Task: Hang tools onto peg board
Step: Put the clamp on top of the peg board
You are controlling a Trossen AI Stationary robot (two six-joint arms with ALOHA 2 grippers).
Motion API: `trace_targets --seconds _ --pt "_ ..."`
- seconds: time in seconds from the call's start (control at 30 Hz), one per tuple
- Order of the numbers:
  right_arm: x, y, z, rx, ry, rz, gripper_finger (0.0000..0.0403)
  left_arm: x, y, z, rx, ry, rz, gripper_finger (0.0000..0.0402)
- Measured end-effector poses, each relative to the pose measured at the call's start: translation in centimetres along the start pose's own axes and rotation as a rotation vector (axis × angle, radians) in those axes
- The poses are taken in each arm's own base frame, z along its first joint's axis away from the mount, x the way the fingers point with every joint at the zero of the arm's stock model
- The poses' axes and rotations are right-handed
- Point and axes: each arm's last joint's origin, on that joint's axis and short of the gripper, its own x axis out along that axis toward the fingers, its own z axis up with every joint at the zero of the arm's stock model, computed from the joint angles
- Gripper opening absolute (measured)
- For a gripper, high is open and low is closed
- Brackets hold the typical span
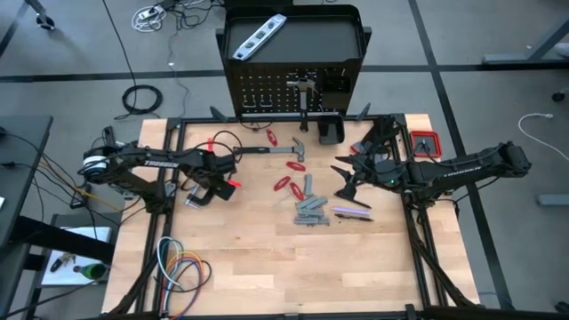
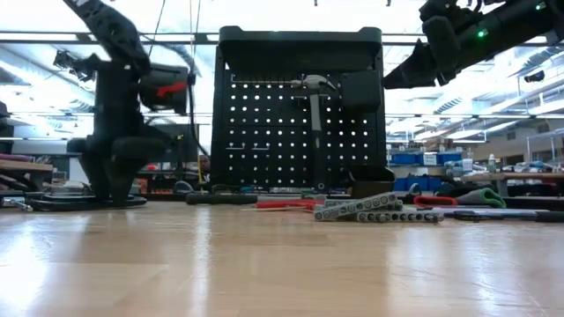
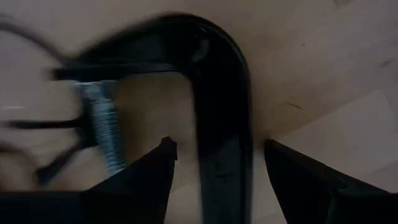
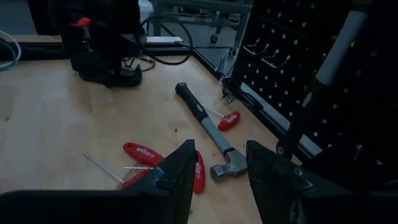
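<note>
The black C-clamp (image 3: 217,93) lies flat on the wooden table, also seen in the high view (image 1: 197,196). My left gripper (image 3: 220,146) is low over it and open, with one finger on each side of the clamp's straight back and a gap showing on both sides. My right gripper (image 4: 217,155) is open and holds nothing, raised above the table's middle (image 1: 345,176). One hammer (image 1: 305,93) hangs on the black peg board (image 1: 267,93). The silver level (image 1: 260,36) lies in the stand's top tray. A second hammer (image 4: 208,130) lies on the table.
Red-handled tools (image 1: 286,185), grey bars with holes (image 1: 311,212) and a dark thin tool (image 1: 351,213) lie mid-table. A small black box (image 1: 331,130) stands at the peg board's foot, a red tray (image 1: 424,142) at the far right. Coiled coloured cables (image 1: 182,269) lie near left.
</note>
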Motion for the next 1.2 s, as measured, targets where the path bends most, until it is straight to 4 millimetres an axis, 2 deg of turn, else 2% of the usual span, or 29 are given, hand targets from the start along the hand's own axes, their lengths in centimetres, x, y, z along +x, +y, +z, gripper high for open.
trace_targets --seconds 0.1,0.17,0.23,0.33,0.53,0.63,0.8,0.83,0.87,0.93,1.07,1.2 --pt "0.0 0.0 0.0 0.001 -0.002 0.0 0.0151 1.1 0.5 -0.3 -0.015 0.007 -0.067 0.0241" --pt "0.0 0.0 0.0 0.0 -0.002 0.0 0.0151 1.2 0.6 -0.4 -0.015 0.009 -0.063 0.0222" --pt "0.0 0.0 0.0 0.0 -0.002 0.0 0.0151 1.2 0.6 -0.5 0.009 0.017 -0.065 0.0183" --pt "0.0 0.0 0.0 -0.003 -0.003 0.0 0.0151 1.0 0.1 -0.6 0.059 0.024 -0.085 0.0092" --pt "0.0 0.0 0.0 -0.005 -0.002 0.0 0.0151 -0.3 -1.8 -0.1 0.143 -0.023 -0.116 0.0082" --pt "0.0 0.0 0.0 -0.001 -0.003 0.0 0.0151 -2.0 -3.5 0.6 0.183 -0.084 -0.164 0.0082" --pt "0.0 0.0 0.0 0.001 -0.003 -0.001 0.0151 -6.1 -6.2 1.6 0.263 -0.245 -0.161 0.0082" --pt "0.0 0.0 0.0 0.003 -0.003 -0.001 0.0151 -7.1 -6.6 1.8 0.28 -0.287 -0.147 0.0068" --pt "0.0 0.0 0.0 0.003 -0.003 -0.001 0.0151 -8.2 -7.1 2.1 0.284 -0.325 -0.169 0.003" --pt "0.0 0.0 0.0 0.002 -0.002 -0.001 0.0151 -9.9 -7.7 2.4 0.297 -0.38 -0.171 0.0002" --pt "0.0 0.0 0.0 0.003 -0.003 -0.003 0.0151 -11.3 -8.3 2.6 0.328 -0.383 -0.238 0.0003" --pt "0.0 0.0 0.0 0.004 -0.004 -0.004 0.0151 -11.0 -8.0 2.5 0.281 -0.388 -0.185 0.0002"
